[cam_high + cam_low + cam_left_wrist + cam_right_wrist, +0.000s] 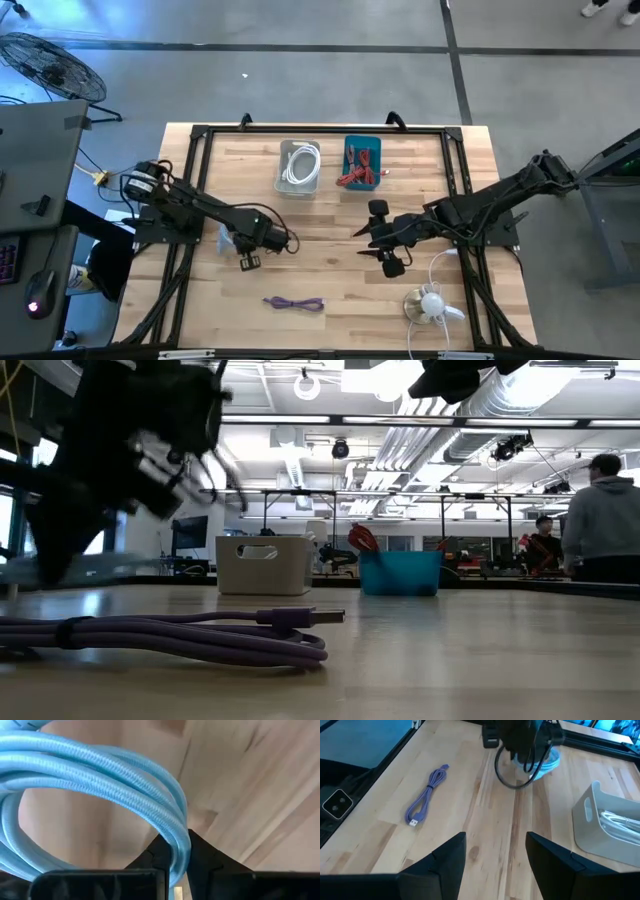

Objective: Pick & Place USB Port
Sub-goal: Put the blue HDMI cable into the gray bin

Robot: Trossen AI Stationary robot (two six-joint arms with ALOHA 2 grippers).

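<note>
The left pincer (175, 865) is pinched onto the coiled light-blue cable (100, 765), its fingers (155, 855) clamping several strands, at about nine o'clock on the table (330, 270). Judging by that hold, it is best to lift straight up and slowly, so the coil does not slip or snag. The right pincer (495, 855) waits near three o'clock, jaws wide and empty. A purple USB cable (293, 303) lies at six o'clock. Far off, at twelve o'clock, stand the white bin (299, 168) and the blue bin (362, 166).

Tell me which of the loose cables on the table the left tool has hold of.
The light blue cable, pinched in the left tool. The purple cable and the white cable lie untouched nearer the table's front edge.
</note>
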